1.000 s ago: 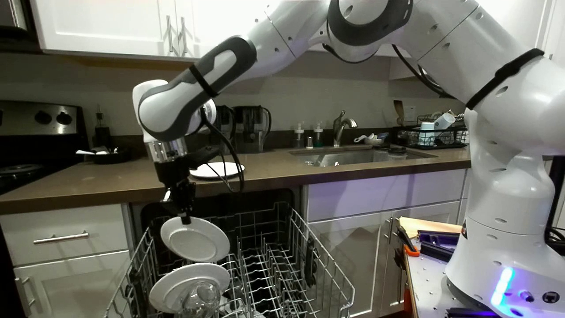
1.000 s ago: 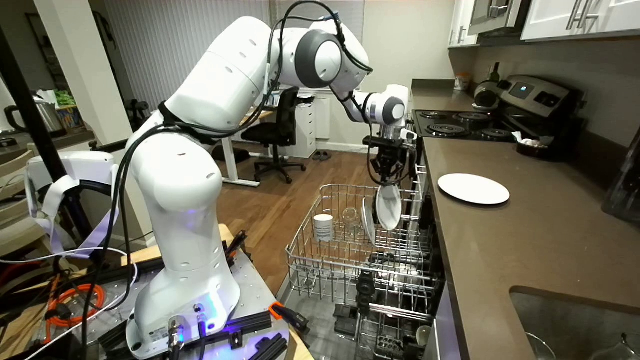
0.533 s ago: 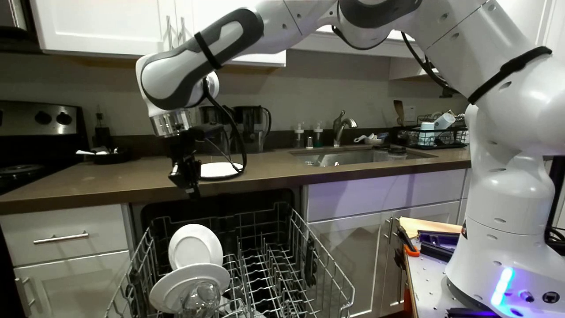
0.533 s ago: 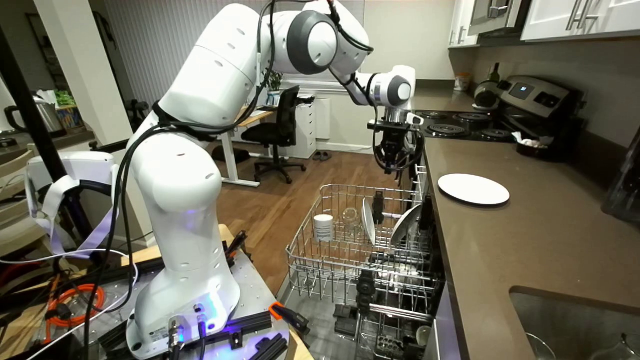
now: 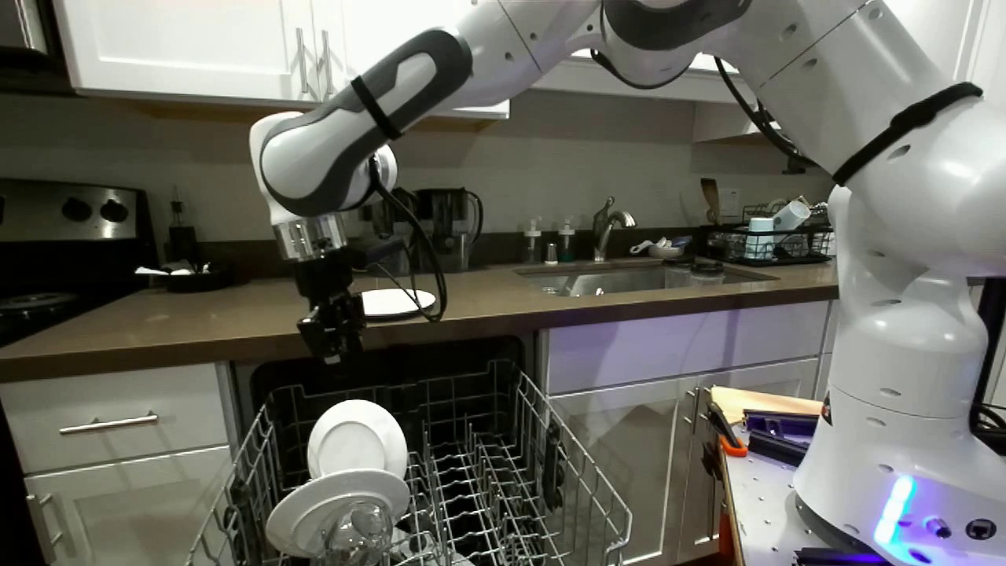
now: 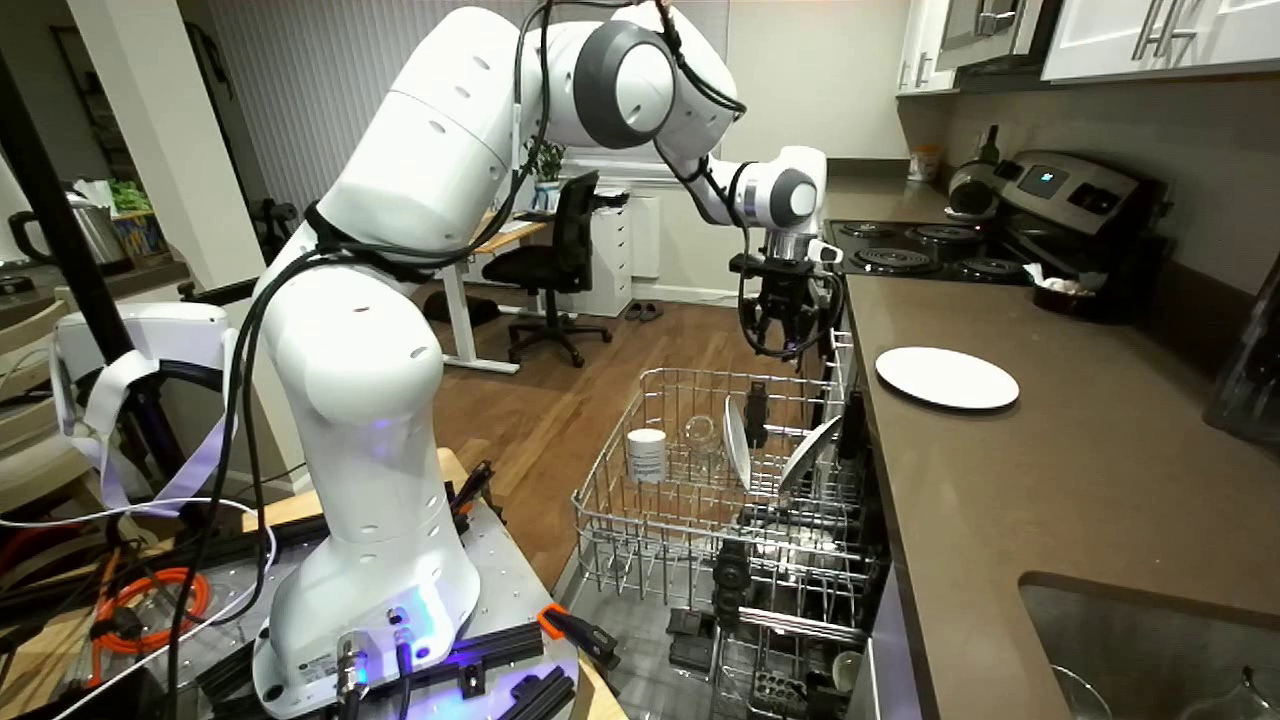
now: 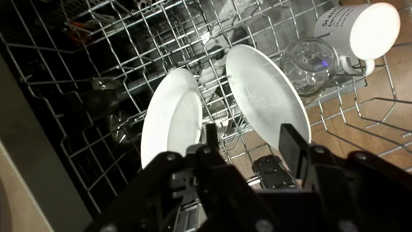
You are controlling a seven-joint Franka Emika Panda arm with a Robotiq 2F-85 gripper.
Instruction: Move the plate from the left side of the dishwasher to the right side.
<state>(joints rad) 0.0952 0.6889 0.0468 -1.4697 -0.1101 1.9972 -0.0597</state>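
In an exterior view the plate (image 5: 357,440), small, white and round, leans in the left part of the pulled-out wire rack (image 5: 574,446) of the dishwasher (image 5: 479,350). Another exterior view has the plate (image 6: 810,452) tilted on the side nearest the counter. My gripper (image 5: 334,354) hangs above the plate, apart from it. In the wrist view the jaws of the gripper (image 7: 249,129) stand parted with nothing held between them. The plate (image 7: 183,122) shows left of the left fingertip (image 7: 211,137), part of its lower edge hidden by the gripper.
A wider white dish (image 7: 267,93) stands beside the plate. A clear glass (image 7: 309,66) and a white mug (image 7: 357,29) are farther out in the rack. Rows of tines (image 5: 471,464) fill the rack's right part. Above runs the counter (image 6: 1080,480), bearing a flat white plate (image 6: 947,377).
A second ago the plate hung from my shut fingertips. By half a second ago it leaned in the rack, the gripper above it. Since then the gripper has lowered slightly and opened.
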